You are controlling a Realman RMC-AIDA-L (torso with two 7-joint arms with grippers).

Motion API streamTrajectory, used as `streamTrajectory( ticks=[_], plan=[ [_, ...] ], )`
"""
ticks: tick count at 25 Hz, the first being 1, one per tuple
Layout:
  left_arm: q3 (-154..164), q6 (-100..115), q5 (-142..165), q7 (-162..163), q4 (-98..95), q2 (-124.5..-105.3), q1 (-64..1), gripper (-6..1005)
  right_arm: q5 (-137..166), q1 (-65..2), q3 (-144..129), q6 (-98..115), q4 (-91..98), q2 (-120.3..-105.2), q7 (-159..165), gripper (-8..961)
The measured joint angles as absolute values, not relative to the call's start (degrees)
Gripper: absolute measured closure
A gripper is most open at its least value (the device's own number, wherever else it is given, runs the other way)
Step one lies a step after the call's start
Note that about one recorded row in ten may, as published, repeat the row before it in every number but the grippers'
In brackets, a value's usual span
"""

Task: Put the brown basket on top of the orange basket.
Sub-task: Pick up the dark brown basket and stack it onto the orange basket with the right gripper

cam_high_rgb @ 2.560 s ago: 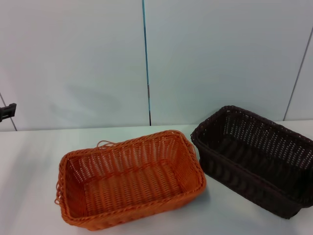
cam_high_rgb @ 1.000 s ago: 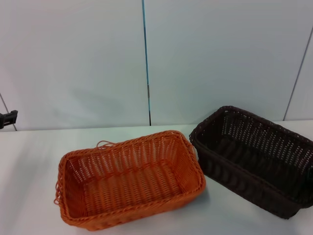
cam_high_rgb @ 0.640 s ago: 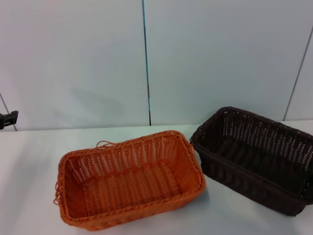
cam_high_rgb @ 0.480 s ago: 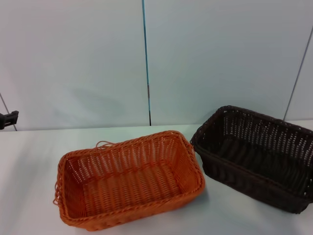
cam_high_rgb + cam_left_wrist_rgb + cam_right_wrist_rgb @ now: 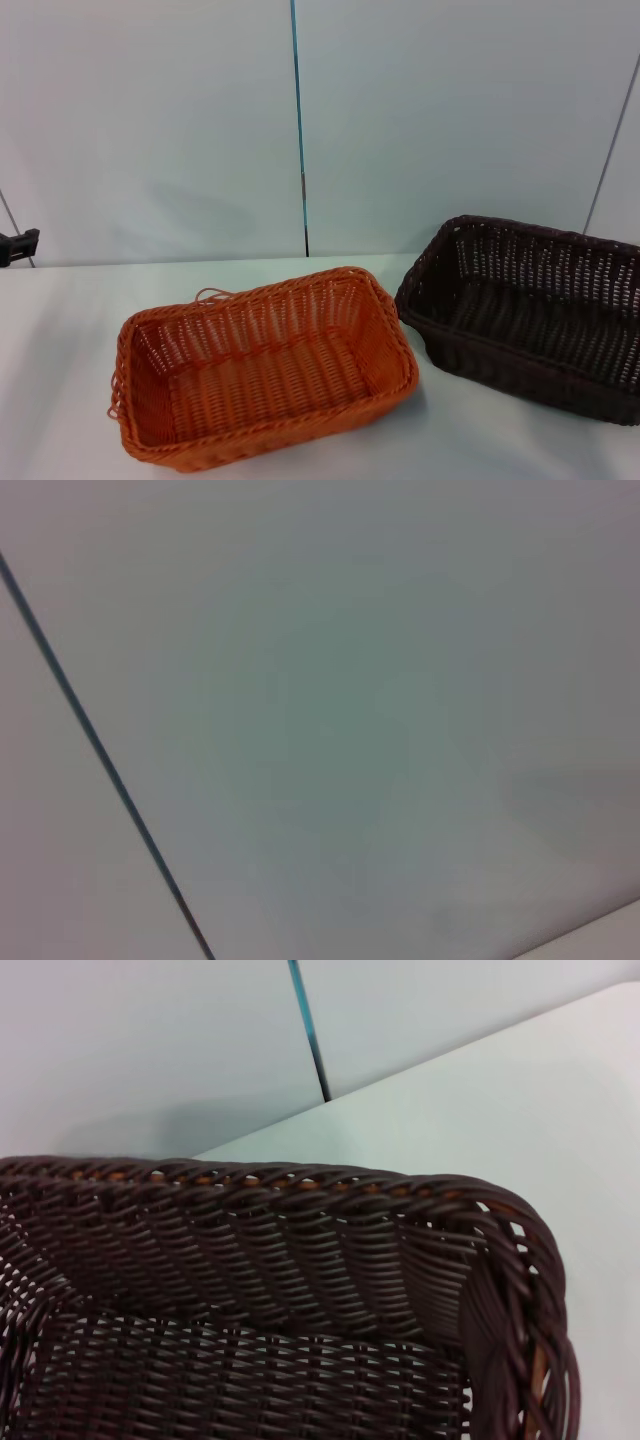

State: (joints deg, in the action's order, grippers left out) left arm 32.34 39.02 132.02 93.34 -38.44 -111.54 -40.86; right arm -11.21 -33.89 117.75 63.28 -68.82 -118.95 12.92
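The orange basket (image 5: 265,365) stands on the white table (image 5: 60,330), a little left of centre in the head view, with loose strand loops at its left end. To its right is the brown basket (image 5: 530,320), its near left corner almost touching the orange one and its right end cut off by the picture's edge. The right wrist view looks closely into the brown basket (image 5: 260,1260), over its braided rim and one corner. Only the tip of the left gripper shows, at the head view's left edge. The left wrist view holds wall and a small corner of the table.
A pale wall with a dark vertical seam (image 5: 298,130) rises right behind the table. The dark tip of the left gripper sticks in at the left edge. Bare tabletop lies left of and in front of the orange basket.
The brown basket has swung round and slid to the right, its long side now lying more level across the view. The orange basket has barely shifted.
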Motion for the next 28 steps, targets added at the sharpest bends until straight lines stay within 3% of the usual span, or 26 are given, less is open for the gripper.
streamTrajectory(
  ticks=[23,28],
  plan=[
    [32.5,39.0,132.0,93.3,-38.8,-111.93,-41.2,277,-8.3,-29.9,121.9,75.4,-93.3,-118.71,13.1,790],
    [33.1,39.1,132.0,93.3,-38.8,-111.96,-41.2,277,-8.1,-31.1,122.6,79.3,-97.2,-117.83,13.0,790]
  ],
)
